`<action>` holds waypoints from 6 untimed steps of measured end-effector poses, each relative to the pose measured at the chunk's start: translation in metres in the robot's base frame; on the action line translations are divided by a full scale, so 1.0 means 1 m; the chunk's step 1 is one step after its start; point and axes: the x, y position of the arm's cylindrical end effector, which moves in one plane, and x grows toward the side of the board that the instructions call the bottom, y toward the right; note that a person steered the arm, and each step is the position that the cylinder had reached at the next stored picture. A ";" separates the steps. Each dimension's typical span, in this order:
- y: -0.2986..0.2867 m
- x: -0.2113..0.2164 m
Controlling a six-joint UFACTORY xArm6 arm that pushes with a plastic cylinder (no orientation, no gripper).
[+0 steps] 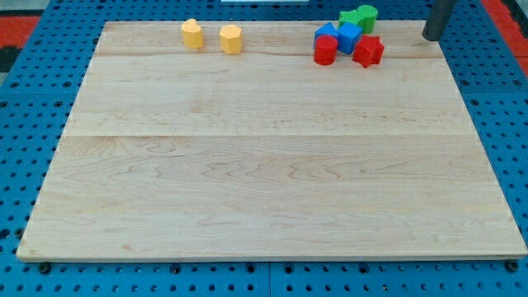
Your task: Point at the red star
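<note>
Board (272, 165) of pale wood fills most of the view, lying on a blue pegboard surface (25, 49); it acts as the only holder here, and every block sits along its top edge. At the view's top left of centre stand two yellow blocks, one (191, 34) rounded and one (231, 39) roughly hexagonal, a little apart from each other. Toward the view's top right is a tight cluster: a red star (369, 51), a red cylinder (325, 50), two blue blocks (349, 36) (327, 32) and two green blocks (366, 16) (350, 18) behind them.

The red star lies at the cluster's right edge, touching the nearer blue block. It is squat, with no clear long axis, and I cannot tell which way its points face.

My tip (431, 37) rests at the board's top right, holding nothing and touching no block. The red star lies to the view's left of it and slightly lower, near but apart.
</note>
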 end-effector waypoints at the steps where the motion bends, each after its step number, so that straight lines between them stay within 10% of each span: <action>1: -0.005 -0.012; 6: -0.073 0.002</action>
